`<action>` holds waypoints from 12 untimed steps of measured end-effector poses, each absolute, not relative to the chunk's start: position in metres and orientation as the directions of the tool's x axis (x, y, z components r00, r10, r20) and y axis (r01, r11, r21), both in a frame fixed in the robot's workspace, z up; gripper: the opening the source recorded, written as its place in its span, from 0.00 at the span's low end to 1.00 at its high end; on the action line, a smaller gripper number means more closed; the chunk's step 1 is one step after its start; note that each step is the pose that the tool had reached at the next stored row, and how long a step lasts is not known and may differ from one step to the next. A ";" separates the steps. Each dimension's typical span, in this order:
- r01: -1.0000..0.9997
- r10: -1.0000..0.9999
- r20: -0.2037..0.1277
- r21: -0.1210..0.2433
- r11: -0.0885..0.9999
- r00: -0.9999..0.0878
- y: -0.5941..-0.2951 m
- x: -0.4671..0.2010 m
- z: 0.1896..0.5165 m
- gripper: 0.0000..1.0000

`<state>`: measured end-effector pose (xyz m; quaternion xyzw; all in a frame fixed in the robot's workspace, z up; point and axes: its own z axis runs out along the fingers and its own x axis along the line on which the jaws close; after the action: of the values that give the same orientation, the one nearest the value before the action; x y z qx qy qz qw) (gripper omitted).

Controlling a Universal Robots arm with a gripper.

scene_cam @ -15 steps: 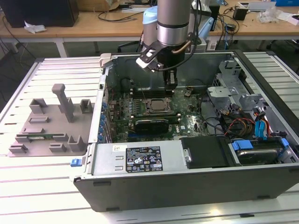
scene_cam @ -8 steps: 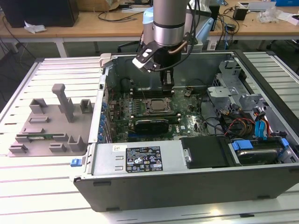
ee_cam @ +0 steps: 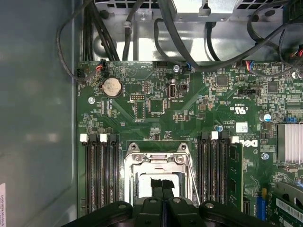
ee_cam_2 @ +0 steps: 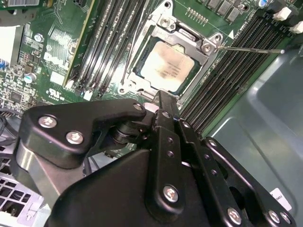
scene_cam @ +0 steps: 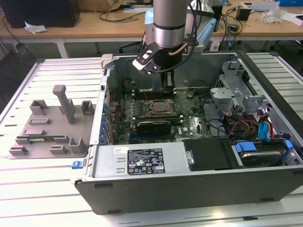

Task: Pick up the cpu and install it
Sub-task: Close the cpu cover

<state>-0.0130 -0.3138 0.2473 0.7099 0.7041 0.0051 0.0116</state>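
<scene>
- The cpu (ee_cam_2: 166, 68) lies flat inside the socket frame (ee_cam_2: 208, 47) on the motherboard (ee_cam: 189, 113). Its square edges line up with the frame's opening. From how level it sits, I judge it seated in place rather than merely resting on top.
- The gripper (ee_cam: 162, 185) hangs just above it. The fingers are brought together with only a thin seam between them, and they hold nothing. In the first wrist view their dark tips overlap the pale chip.
- A thin wire lever (ee_cam_2: 251, 49) juts sideways from the frame over the memory slots (ee_cam: 102, 175). It looks unlatched, probably to leave the socket free for the chip.
- The cpu's top is a matte silver-grey metal plate with a pale rim. The frame is light silver-grey metal with bright screw heads at its corners. The board is glossy green and thick with small parts.
- The gripper is black, built of flat linked plates joined by shiny bolts.
- The computer case (scene_cam: 142, 189) lies open on the slatted tabletop (scene_cam: 47, 198), so the board faces up under the arm. A grey plastic fixture tray (scene_cam: 47, 127) sits right beside the case, on the exterior view's left.
</scene>
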 end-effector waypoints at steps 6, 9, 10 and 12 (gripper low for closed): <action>1.000 1.000 -0.009 0.024 -0.008 0.008 -0.317 -0.020 0.242 0.11; 1.000 1.000 -0.009 0.024 -0.008 0.008 -0.318 -0.023 0.241 0.11; 1.000 1.000 -0.009 0.024 -0.008 0.008 -0.318 -0.023 0.241 0.11; 1.000 1.000 -0.010 0.024 0.014 -0.014 -0.318 -0.023 0.241 0.11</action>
<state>-0.0227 -0.3179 0.2411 0.7020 0.7121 0.0051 0.0117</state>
